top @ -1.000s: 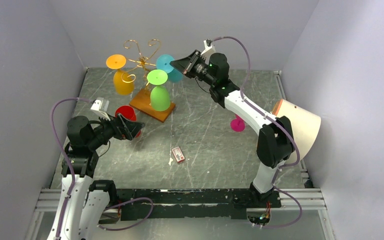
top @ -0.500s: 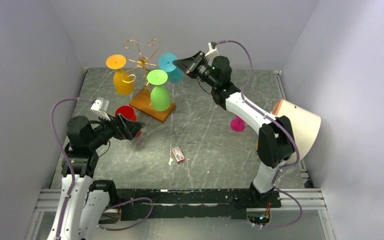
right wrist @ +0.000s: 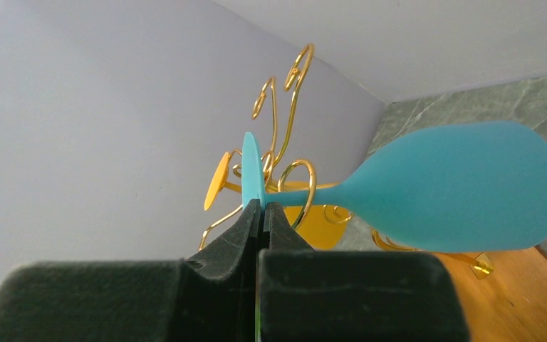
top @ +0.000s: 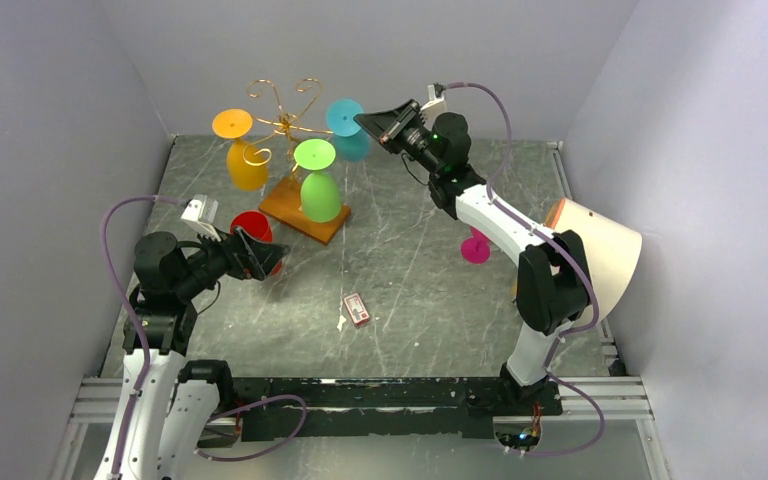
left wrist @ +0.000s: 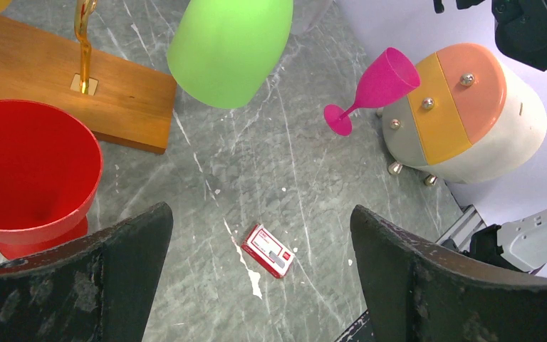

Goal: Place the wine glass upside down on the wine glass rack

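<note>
My right gripper (top: 368, 123) (right wrist: 262, 208) is shut on the edge of the round foot of a teal wine glass (top: 352, 146) (right wrist: 456, 185). It holds the glass upside down beside the right side of the wine glass rack (top: 282, 112) (right wrist: 292, 92). The teal stem crosses one gold curl; I cannot tell whether they touch. A yellow glass (top: 245, 160) and a green glass (top: 318, 190) (left wrist: 228, 50) hang upside down on the rack. My left gripper (top: 265, 255) (left wrist: 260, 221) is open and holds nothing, next to an upright red glass (top: 250, 225) (left wrist: 28, 171).
The rack's wooden base (top: 305, 218) (left wrist: 57, 92) sits at the back left. A pink glass (top: 475, 247) (left wrist: 370, 85) stands by a white and orange rounded object (top: 600, 250) (left wrist: 463, 114) at the right. A small red box (top: 357, 308) (left wrist: 267, 251) lies mid-table.
My right gripper has carried the teal glass a little to the right, away from the rack's centre. The left arm has not moved.
</note>
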You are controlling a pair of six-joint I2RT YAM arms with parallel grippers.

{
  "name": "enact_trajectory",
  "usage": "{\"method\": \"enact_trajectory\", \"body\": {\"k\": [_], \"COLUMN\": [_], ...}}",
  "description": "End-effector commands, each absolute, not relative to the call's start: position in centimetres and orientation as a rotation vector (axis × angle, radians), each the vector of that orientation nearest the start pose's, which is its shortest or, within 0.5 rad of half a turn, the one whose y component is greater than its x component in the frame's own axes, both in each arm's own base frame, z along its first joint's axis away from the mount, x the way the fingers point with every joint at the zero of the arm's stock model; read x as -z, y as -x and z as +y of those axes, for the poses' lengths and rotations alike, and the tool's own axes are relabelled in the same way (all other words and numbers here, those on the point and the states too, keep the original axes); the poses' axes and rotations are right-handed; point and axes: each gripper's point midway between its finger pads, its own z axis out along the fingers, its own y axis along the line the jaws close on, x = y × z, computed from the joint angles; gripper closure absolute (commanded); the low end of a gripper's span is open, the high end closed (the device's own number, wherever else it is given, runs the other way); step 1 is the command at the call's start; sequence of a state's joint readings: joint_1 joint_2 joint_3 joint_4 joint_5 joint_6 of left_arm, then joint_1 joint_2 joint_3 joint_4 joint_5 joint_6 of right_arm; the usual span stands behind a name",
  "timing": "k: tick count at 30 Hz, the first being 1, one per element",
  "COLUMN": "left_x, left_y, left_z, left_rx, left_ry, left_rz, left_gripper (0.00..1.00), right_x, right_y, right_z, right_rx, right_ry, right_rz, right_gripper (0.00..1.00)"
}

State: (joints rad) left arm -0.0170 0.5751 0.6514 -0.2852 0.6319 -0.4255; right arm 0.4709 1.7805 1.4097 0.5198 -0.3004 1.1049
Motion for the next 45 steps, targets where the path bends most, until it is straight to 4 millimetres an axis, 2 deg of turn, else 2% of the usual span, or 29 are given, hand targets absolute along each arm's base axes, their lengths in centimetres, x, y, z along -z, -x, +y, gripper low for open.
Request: {"method": "enact_trajectory", "body": {"k": [1,5,16,21,25,28,32,35,36,37,45], "left_x": [-26.2,-26.2,-25.8,-25.4,-25.2,-24.9,-24.5,-24.0,-23.8,-23.6,-20.7], "left_y": [-22.8,-22.8,-23.2,-23.5,-24.0,-24.4,-25.1,-25.4,-25.5,-25.5,-26.5], "left_z": [-12.1,-12.1,-11.9,-11.5,-10.6,-9.8,-7.9,-6.8,-6.4,-6.0,-2.0], "left_rx": [0.859,0.857,0.848,0.822,0.771,0.723,0.632,0.592,0.576,0.560,0.418], "left_ry": [-0.121,-0.119,-0.096,-0.064,-0.014,0.049,0.183,0.293,0.333,0.379,0.835], "left_rz": [1.798,1.801,1.819,1.842,1.860,1.878,1.893,1.900,1.901,1.905,1.902], "left_gripper": [0.02,0.02,0.02,0.02,0.02,0.02,0.02,0.02,0.02,0.02,0.02], "right_x": [-36.1,-35.6,-34.1,-34.0,-33.9,-34.1,-34.8,-34.6,-34.7,-34.5,-34.3], "right_y": [-46.0,-46.4,-47.3,-47.3,-47.1,-46.2,-44.8,-43.6,-43.2,-42.7,-39.1], "right_z": [32.6,32.4,32.8,32.7,32.0,31.3,29.7,28.2,27.8,27.5,25.4], "right_rx": [-1.496,-1.498,-1.491,-1.483,-1.472,-1.472,-1.438,-1.423,-1.423,-1.420,-1.226], "right_ry": [-0.250,-0.276,-0.287,-0.281,-0.282,-0.261,-0.241,-0.232,-0.223,-0.211,-0.032], "right_rz": [1.552,1.557,1.601,1.606,1.613,1.603,1.593,1.579,1.573,1.576,1.646], "right_gripper": [1.00,0.93,0.84,0.76,0.64,0.54,0.30,0.23,0.15,0.02,0.00]}}
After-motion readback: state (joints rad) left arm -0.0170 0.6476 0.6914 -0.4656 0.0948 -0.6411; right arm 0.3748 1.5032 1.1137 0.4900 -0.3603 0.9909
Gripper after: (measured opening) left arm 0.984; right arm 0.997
